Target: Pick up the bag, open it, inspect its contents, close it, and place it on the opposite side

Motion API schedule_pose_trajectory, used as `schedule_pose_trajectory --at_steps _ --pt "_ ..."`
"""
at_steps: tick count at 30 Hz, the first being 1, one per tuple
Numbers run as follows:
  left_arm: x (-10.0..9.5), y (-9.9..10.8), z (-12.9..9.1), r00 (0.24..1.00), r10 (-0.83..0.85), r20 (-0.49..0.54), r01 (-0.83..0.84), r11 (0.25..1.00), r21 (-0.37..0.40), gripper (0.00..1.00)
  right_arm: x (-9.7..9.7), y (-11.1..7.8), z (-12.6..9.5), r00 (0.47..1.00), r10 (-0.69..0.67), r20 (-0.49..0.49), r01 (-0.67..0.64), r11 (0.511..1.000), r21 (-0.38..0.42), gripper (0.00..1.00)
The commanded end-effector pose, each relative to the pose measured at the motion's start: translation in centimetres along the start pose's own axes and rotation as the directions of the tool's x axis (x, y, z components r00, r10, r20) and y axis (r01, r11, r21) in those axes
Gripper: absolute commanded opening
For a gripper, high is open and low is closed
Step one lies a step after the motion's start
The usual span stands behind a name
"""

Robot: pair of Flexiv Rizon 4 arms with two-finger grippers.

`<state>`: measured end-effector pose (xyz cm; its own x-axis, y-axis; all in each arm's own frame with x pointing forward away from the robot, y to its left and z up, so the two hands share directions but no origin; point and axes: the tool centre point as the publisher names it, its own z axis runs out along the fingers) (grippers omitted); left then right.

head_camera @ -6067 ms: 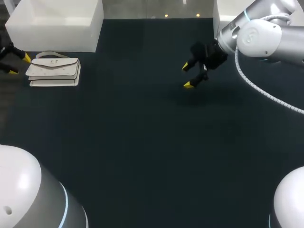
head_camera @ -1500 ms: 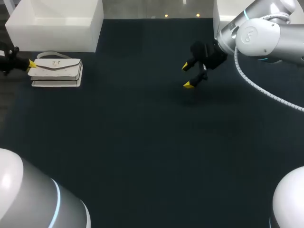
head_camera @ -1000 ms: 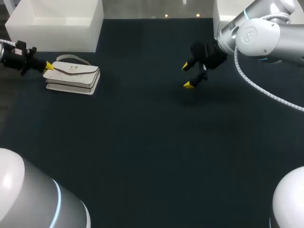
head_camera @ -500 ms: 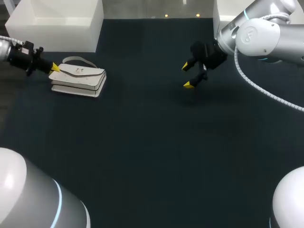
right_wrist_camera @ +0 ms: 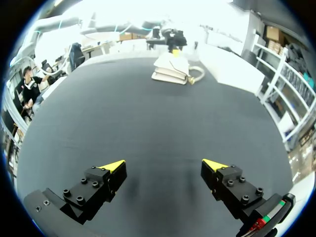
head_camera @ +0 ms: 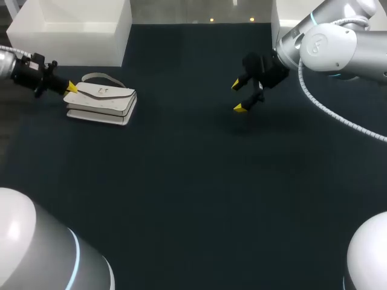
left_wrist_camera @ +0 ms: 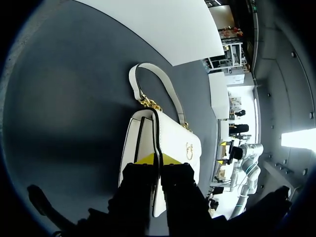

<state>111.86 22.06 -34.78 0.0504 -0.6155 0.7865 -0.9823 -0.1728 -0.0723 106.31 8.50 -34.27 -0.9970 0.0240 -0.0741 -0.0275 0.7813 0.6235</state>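
Observation:
A white handbag (head_camera: 101,103) with a curved handle (head_camera: 97,77) and gold clasp lies at the far left of the dark table. My left gripper (head_camera: 71,87) comes in from the left and is shut on the bag's left end. In the left wrist view the yellow tips (left_wrist_camera: 157,159) pinch the bag's (left_wrist_camera: 173,148) edge, and the handle (left_wrist_camera: 148,84) arches ahead of them. My right gripper (head_camera: 238,96) hovers open above the table at the back right, holding nothing. From the right wrist, the bag (right_wrist_camera: 171,69) is far ahead of the open right gripper (right_wrist_camera: 163,165).
A large white box (head_camera: 72,30) stands at the back left, just behind the bag. Another white block (head_camera: 284,18) sits at the back right, behind my right arm. Dark table surface (head_camera: 193,181) stretches between the two arms.
My left gripper has slid to the right and slightly toward the front, drawing the bag along with it and turning it a little. The right arm has not moved.

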Motion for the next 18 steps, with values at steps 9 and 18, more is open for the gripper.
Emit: schedule_pose_trajectory --at_steps 9,18 --pt "1.4 2.4 2.3 0.984 -0.173 -0.033 0.175 0.944 0.278 0.0 -0.1 0.0 0.0 1.0 0.0 -0.003 0.0 1.0 0.0 1.0" --pt "3.6 4.0 3.7 0.986 -0.167 -0.015 0.161 0.913 0.376 0.0 -0.1 0.0 0.0 1.0 0.0 -0.003 0.0 1.0 0.0 1.0"
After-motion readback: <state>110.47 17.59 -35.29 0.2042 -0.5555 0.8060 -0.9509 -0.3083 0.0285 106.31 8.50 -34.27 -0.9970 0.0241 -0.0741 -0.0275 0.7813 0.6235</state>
